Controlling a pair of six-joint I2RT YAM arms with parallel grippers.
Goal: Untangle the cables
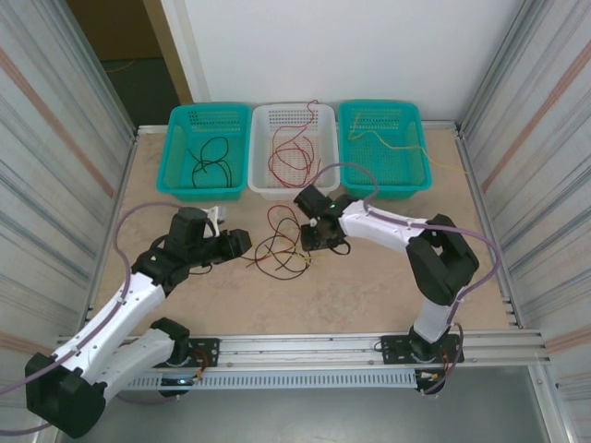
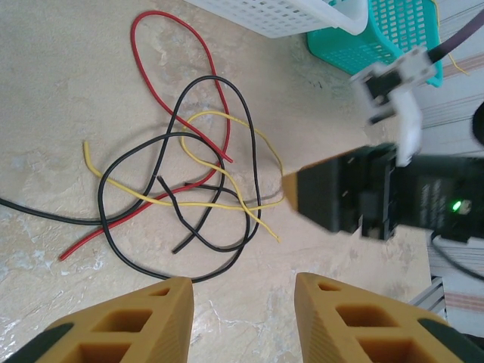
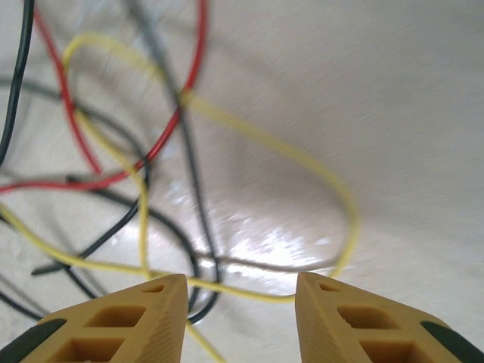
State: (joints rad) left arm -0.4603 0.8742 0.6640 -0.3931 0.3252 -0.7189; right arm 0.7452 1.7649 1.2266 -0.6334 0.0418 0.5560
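A loose tangle of cables (image 1: 280, 245) lies on the table between my two grippers. In the left wrist view a red cable (image 2: 149, 82), a black cable (image 2: 243, 121) and a yellow cable (image 2: 198, 204) loop over each other. My left gripper (image 2: 243, 291) stands open just short of the tangle, with bare table between its fingers. My right gripper (image 3: 240, 289) hangs open low over the tangle's right side, and a yellow strand (image 3: 249, 290) crosses the gap at its fingertips. From above, the left gripper (image 1: 242, 242) sits left of the pile and the right gripper (image 1: 319, 240) right of it.
Three baskets stand along the far edge: a teal one (image 1: 174, 161) with black cables, a white one (image 1: 259, 157) with red cables, and a teal one (image 1: 420, 152) with a yellow cable. Ribbed walls close both sides. The right arm's black wrist (image 2: 378, 198) is close beyond the tangle.
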